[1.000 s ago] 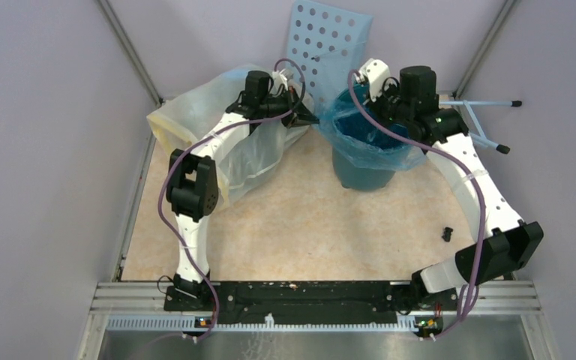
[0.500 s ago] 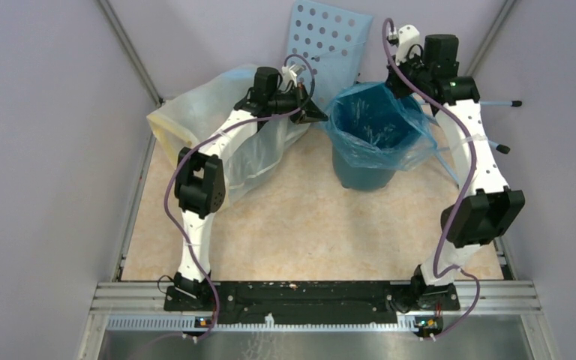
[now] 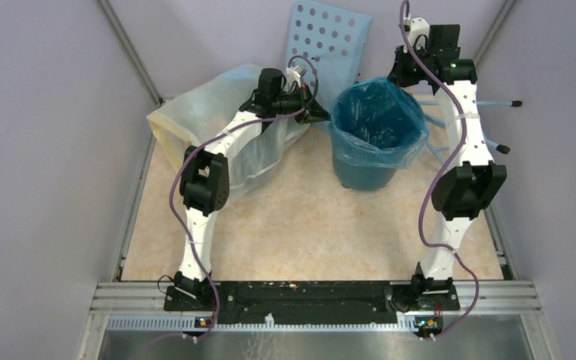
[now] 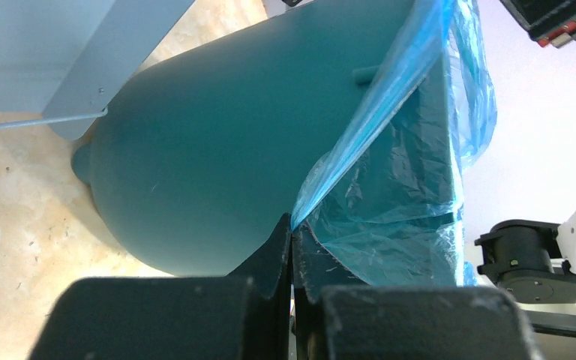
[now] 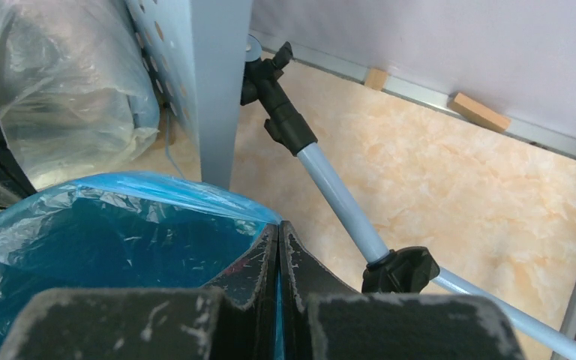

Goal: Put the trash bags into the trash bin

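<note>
Gripping, left: left gripper (image 4: 292, 234) has its jaws pressed together on a pinch of the trash bag (image 4: 412, 187). The film runs taut from the tips up toward the rim.
Gripping, right: right gripper (image 5: 279, 229) also has its jaws pressed together, with the bag's edge caught between the tips.
Grip sites: the left one is at the left side of the trash bin (image 3: 360, 171), and the right one is at the far right of its rim.
Trash bag: light blue, translucent and crinkled. It lines the inside of the bin with its mouth spread open. A skirt of film drapes out over the rim on the near and right sides.
Trash bin: dark teal and upright, standing on the table (image 3: 300, 225) toward the far edge, right of the middle.
Whitish bag (image 3: 187, 112): large and translucent, lying at the far left corner under the left arm.
Perforated panel (image 3: 330, 37): pale blue, at the far edge just behind the bin.
Rod (image 5: 337, 191): pale blue with black fittings, at the far right corner beside the bin.
</note>
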Robot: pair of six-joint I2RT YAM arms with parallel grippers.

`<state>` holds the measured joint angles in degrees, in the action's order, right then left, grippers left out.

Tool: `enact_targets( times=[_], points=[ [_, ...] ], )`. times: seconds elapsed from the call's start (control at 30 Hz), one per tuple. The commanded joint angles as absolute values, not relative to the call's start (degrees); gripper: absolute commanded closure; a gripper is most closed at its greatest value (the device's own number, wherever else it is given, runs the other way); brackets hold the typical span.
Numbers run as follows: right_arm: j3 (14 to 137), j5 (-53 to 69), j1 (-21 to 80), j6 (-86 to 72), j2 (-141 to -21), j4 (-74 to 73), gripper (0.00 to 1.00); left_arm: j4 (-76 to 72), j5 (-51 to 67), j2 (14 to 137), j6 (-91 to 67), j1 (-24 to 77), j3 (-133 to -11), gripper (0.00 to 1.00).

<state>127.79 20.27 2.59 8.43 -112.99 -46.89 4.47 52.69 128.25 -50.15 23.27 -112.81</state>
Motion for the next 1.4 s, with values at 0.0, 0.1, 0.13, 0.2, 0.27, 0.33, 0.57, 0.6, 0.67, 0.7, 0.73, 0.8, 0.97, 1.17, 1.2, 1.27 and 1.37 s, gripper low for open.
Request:
enact_targets(
  times=[0.0, 0.1, 0.13, 0.2, 0.27, 0.33, 0.57, 0.6, 0.67, 0.7, 0.73, 0.8, 0.97, 1.17, 1.2, 1.27, 1.37],
  points=[
    [133.1, 22.2, 0.2, 5.5, -115.2, -47.9, 1.00, 0.4, 53.7, 128.8, -51.3, 24.2, -115.3, 1.00],
    [133.3, 23.6, -1.7, 4.5, -115.9, -48.0, 1.00, 0.4, 53.9, 128.9, -51.7, 24.8, -114.7, 1.00],
    [133.3, 23.8, -2.1, 4.0, -116.0, -48.3, 1.00, -1.1, 53.9, 128.8, -51.8, 25.0, -114.3, 1.00],
    [133.2, 24.1, -2.9, 3.6, -116.5, -49.2, 1.00, -1.5, 53.8, 128.6, -51.9, 25.1, -113.8, 1.00],
    [133.0, 24.0, -3.8, 2.9, -117.1, -50.5, 1.00, -1.6, 53.9, 128.4, -51.9, 25.2, -113.3, 1.00],
    [133.0, 23.8, -4.4, 2.6, -117.8, -52.0, 1.00, -1.7, 53.8, 128.1, -51.9, 25.2, -112.7, 1.00],
    [131.8, 23.6, -4.7, 1.2, -116.3, -53.3, 0.99, -1.8, 53.2, 127.6, -52.0, 25.1, -112.5, 1.00],
    [131.8, 23.0, -4.7, 0.8, -116.2, -54.4, 0.99, -1.6, 53.0, 127.6, -52.0, 25.2, -112.4, 1.00],
    [131.4, 21.5, -5.1, 0.4, -115.9, -56.2, 0.98, -0.9, 52.7, 127.3, -51.9, 25.1, -112.3, 1.00],
    [130.8, 20.4, -5.4, -1.4, -115.5, -56.8, 0.95, -0.7, 52.6, 127.1, -51.7, 25.1, -112.2, 1.00],
    [129.9, 19.6, -5.7, -1.9, -115.0, -57.0, 0.84, -0.5, 52.5, 126.8, -51.6, 25.2, -111.9, 0.97],
    [129.0, 18.1, -6.2, -2.1, -113.5, -57.0, 0.69, -0.3, 52.2, 126.1, -50.8, 25.1, -111.4, 0.89],
    [129.6, 14.6, -6.5, -2.8, -108.8, -55.5, 0.57, 6.4, 48.4, 123.2, -47.0, 24.4, -111.0, 0.80],
    [128.7, 9.8, -6.5, -7.3, -104.3, -55.1, 0.51, 13.3, 42.4, 119.2, -42.4, 23.8, -110.9, 0.63],
    [128.9, 9.1, -6.5, -8.0, -103.5, -55.3, 0.49, 14.6, 41.4, 118.6, -42.1, 23.6, -110.9, 0.61],
    [128.9, 8.0, -5.9, -8.8, -101.7, -55.8, 0.42, 17.1, 38.6, 117.2, -41.3, 23.1, -110.9, 0.58],
    [127.7, 3.7, -2.2, -6.3, -98.5, -57.2, 0.39, 20.0, 32.9, 113.6, -39.6, 23.3, -110.1, 0.54]
  ],
)
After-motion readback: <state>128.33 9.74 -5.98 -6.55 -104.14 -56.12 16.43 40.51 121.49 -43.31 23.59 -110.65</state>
